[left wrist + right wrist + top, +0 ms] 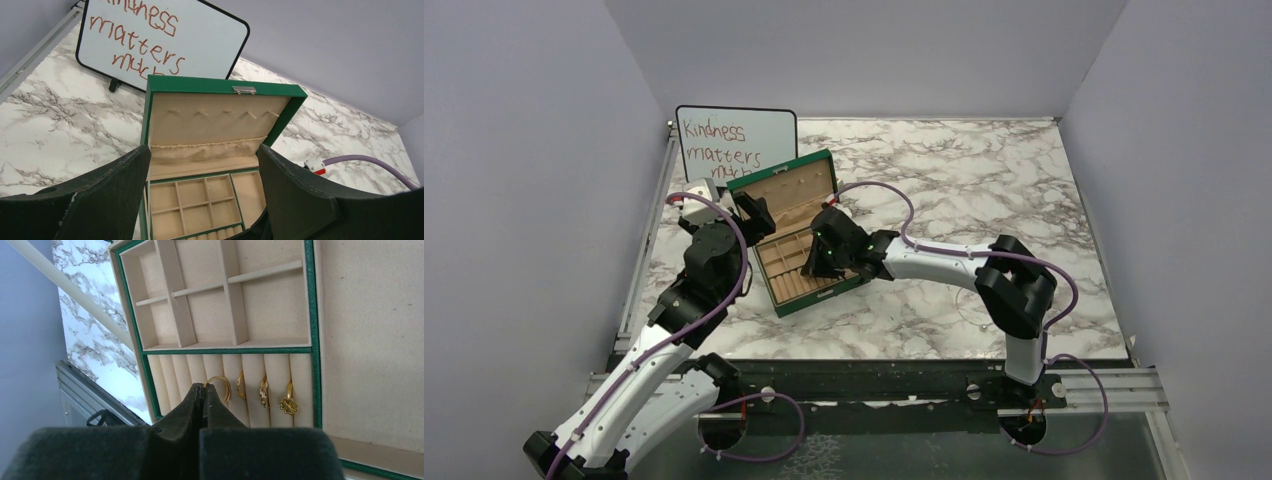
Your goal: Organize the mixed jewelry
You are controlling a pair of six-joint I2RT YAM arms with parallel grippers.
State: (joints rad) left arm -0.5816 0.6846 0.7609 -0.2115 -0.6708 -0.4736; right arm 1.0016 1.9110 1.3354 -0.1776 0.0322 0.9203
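Observation:
The open green box [826,296] holds tan compartments and a row of ring rolls. My right gripper [205,386] is shut, its tips pinching the edge of a plain gold ring [224,385] at the ring rolls. Three more gold rings sit in the rolls to its right: a band [241,385], a leaf-shaped ring [263,392] and a clover ring [288,405]. In the top view the right gripper [817,264] is over the box's near part. My left gripper [205,200] is open and empty, held high by the left side of the box's raised lid.
A whiteboard [735,140] with red writing stands behind the box's raised lid [215,115]. The square compartments [195,200] hold nothing that I can see. Grey walls close in the marble table [984,180] on three sides.

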